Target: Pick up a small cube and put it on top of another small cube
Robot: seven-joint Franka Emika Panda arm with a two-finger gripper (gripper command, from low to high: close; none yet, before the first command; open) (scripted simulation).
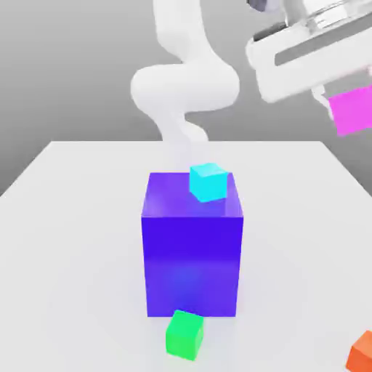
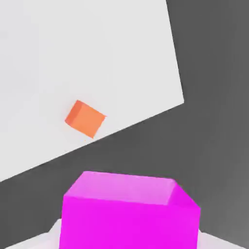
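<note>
My gripper is clamped on the magenta cube, carried high at the exterior view's right; next I lower it squarely onto another small cube, perhaps the orange cube.

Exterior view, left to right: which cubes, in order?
Big blue-purple cube → magenta cube held up in the end effector, with the orange cube low at the right edge. Green and cyan cubes overlap the blue one's span, so left out.
</note>
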